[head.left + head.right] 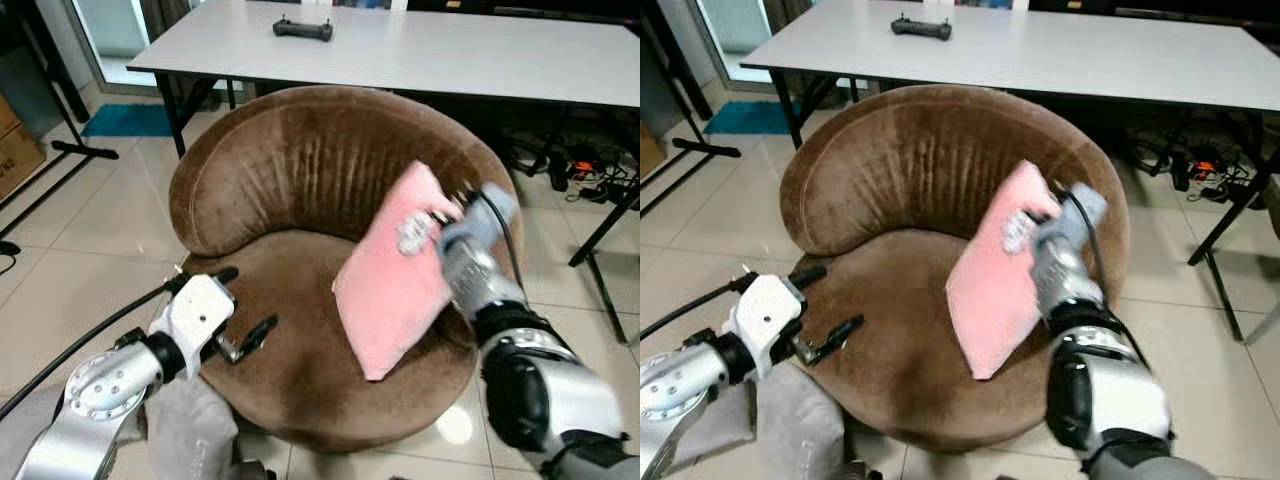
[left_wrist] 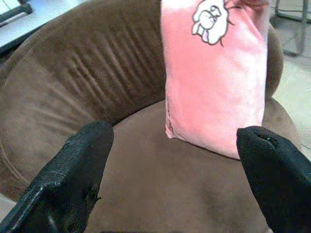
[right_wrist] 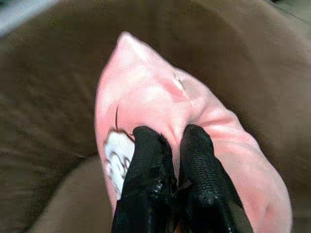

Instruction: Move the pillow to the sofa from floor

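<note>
A pink pillow (image 1: 395,275) with a small white cartoon print stands tilted on the seat of the round brown sofa chair (image 1: 290,170), leaning toward its right side. My right gripper (image 3: 172,160) is shut on the pillow's upper edge, pinching a fold of the pink fabric (image 3: 160,107) between both black fingers. My left gripper (image 1: 240,305) is open, low over the seat's front left part, with the pillow (image 2: 214,77) a short way ahead of its fingers (image 2: 77,174) and not touching them.
A white table (image 1: 420,45) stands right behind the chair, with a black controller (image 1: 302,30) on it. Cables and black table legs (image 1: 600,190) lie on the tiled floor at right. Grey cushions lie on the floor below my left arm. A blue mat (image 1: 125,120) lies far left.
</note>
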Available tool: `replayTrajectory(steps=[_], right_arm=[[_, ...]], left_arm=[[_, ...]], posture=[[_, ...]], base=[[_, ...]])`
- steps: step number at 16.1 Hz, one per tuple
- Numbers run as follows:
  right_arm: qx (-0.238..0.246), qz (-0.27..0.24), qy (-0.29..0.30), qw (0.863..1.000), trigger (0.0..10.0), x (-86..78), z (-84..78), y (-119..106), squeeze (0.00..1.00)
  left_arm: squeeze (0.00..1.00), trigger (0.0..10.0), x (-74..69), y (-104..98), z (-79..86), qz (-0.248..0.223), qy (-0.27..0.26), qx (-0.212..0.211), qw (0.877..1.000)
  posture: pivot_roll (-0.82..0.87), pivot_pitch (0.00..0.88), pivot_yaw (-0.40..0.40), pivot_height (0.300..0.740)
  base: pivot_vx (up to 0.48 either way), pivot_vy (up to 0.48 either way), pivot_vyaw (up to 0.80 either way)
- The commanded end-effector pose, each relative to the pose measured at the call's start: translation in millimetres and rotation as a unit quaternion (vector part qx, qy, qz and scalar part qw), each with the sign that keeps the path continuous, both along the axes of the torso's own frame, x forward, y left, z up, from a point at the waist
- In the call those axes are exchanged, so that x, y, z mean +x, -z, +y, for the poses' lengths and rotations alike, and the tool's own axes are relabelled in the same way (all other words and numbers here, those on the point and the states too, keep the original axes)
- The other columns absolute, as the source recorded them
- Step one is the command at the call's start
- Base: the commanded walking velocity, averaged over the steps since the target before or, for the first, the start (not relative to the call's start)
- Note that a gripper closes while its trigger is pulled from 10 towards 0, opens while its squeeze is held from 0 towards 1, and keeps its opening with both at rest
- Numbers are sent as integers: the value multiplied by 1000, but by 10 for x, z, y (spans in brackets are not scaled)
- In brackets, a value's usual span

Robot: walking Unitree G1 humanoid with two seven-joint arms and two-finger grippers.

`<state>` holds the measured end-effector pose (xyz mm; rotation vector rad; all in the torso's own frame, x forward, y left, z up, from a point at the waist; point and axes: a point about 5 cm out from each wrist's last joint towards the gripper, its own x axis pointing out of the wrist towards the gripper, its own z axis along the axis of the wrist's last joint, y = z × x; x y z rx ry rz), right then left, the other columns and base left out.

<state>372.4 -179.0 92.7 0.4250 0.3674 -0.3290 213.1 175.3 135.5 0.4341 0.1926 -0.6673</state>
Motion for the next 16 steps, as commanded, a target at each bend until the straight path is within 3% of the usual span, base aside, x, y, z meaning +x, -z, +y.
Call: replayTrajectory(steps=[1, 2, 3, 4, 7, 10, 12, 13, 14, 15, 16], right_arm=[[-52, 22, 5, 998, 10000, -58, -119, 87, 0], [-64, 25, 4, 998, 10000, -66, -144, 95, 0], [-67, 23, 5, 997, 10000, -71, -206, 93, 129], [-62, 13, -2, 998, 10000, -59, -247, 67, 1000], [-25, -32, -8, 999, 10000, -5, -288, -41, 1000], [-31, -81, -4, 996, 10000, 52, -392, -213, 1000], [-42, -137, -17, 990, 10000, 91, -490, -389, 1000], [-65, -171, -55, 982, 10000, 88, -480, -455, 1000], [-107, -195, -106, 969, 10000, 35, -410, -457, 1000], [-121, -201, -123, 964, 10000, 4, -377, -447, 1000], [-125, -196, -141, 962, 10000, -129, -300, -365, 1000]], left_arm=[[0, 10000, -19, -92, 18, -8, 6, 5, 1000], [0, 10000, -21, -98, 25, -7, 6, 6, 1000], [0, 10000, -28, -108, 37, -5, 6, 7, 1000], [0, 10000, -34, -110, 41, -2, 7, 7, 1000], [0, 10000, -46, -82, 19, 15, 13, -4, 1000], [0, 10000, -8, -38, 21, 16, -4, -23, 1000], [0, 10000, 65, -65, -2, -8, -40, -57, 998], [0, 10000, 100, -91, 6, -34, -88, -75, 993], [0, 10000, 116, -86, 5, -55, -130, -78, 987], [0, 10000, 115, -81, 0, -61, -140, -76, 985], [0, 10000, 111, -50, -11, -67, -159, -66, 983]], posture=[[208, 0, -24, 740], [208, 0, -24, 740], [211, 0, -24, 740], [210, 0, -24, 740], [199, 0, -27, 740], [186, 0, -33, 740], [168, 0, -53, 740], [158, 0, -61, 740], [125, 0, -60, 740], [125, 0, -60, 740], [101, 0, -56, 740]], base=[[0, 0, 0], [0, 0, 0], [0, 0, 0], [0, 0, 0], [0, 0, 0], [0, 0, 0], [0, 0, 0], [0, 0, 0], [0, 0, 0], [0, 0, 0], [0, 0, 0]])
